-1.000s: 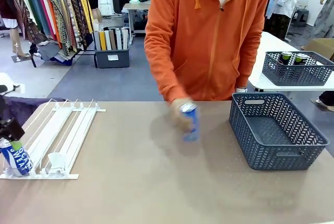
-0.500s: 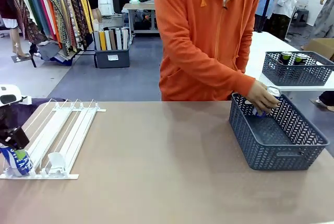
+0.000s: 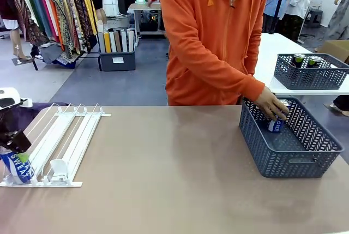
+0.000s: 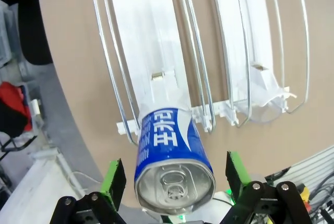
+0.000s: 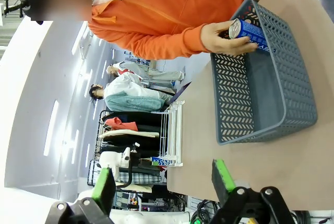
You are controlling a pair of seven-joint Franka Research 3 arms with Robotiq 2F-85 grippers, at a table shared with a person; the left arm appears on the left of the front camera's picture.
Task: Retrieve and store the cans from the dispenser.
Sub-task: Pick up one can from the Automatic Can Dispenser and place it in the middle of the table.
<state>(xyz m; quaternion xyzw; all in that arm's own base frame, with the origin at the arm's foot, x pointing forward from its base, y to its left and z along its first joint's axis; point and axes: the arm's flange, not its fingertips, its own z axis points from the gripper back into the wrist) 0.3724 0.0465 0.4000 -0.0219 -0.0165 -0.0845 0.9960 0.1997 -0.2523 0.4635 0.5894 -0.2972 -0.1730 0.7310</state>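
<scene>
A blue can [image 3: 18, 171] [image 4: 174, 148] with white lettering stands at the front end of the leftmost lane of the white dispenser [image 3: 65, 136] [image 4: 151, 41]. My left gripper [image 3: 15, 155] [image 4: 175, 179] is open with a green pad on each side of this can, a gap showing at both sides. At the right, the person's hand [image 3: 270, 105] holds a second blue can [image 3: 277, 122] [image 5: 249, 30] inside the dark grey basket [image 3: 292, 160] [image 5: 235, 98]. My right gripper [image 5: 163, 185] hangs open above the table, nothing between its fingers.
A second mesh basket [image 3: 311, 78] with dark cans sits on a white table at the far right. The person in an orange hoodie [image 3: 218, 37] stands at the far edge. A small clear pusher plate [image 3: 58, 169] sits in a neighbouring lane.
The person carried the blue can from the table's middle to the basket and lowered it inside. My left gripper settled slightly lower around the can in the dispenser, jaws still open.
</scene>
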